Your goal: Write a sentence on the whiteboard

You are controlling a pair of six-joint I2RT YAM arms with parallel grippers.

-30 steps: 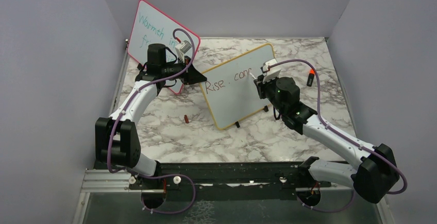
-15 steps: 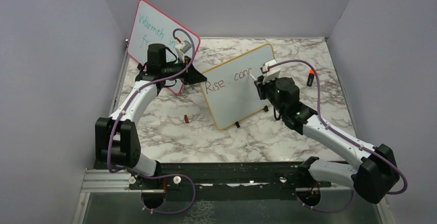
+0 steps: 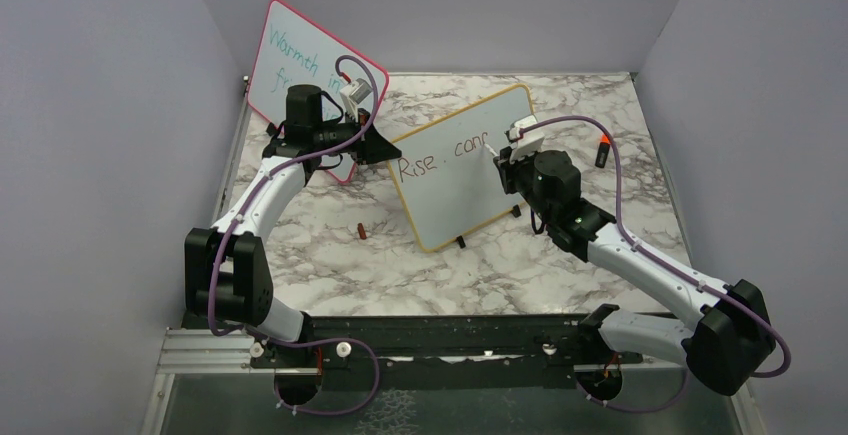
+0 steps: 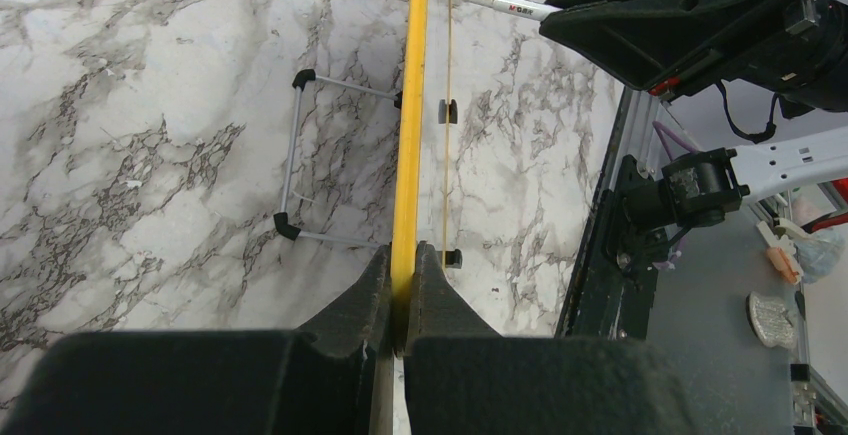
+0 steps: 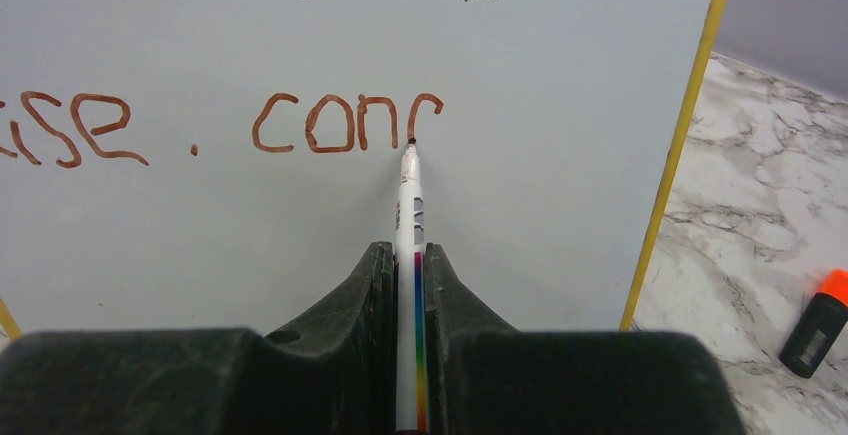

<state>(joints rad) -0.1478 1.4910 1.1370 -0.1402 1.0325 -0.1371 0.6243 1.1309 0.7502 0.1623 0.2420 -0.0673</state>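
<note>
Two boards: yellow-framed whiteboard [image 3: 455, 180] mid-counter, sentence [image 5: 330, 123] reading "Rise . conr"; pink-framed board [image 3: 285, 55] far-left corner, "Warmth in". Right gripper [image 5: 408, 252] clenched on marker [image 5: 408, 190], tip on last letter. Left gripper [image 4: 402, 258] clamping whiteboard edge. One orange-capped marker [image 5: 820, 323] near right edge.

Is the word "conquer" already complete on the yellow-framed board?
No, the writing on the whiteboard stops at "con" plus one unfinished letter, where the marker tip rests.
</note>
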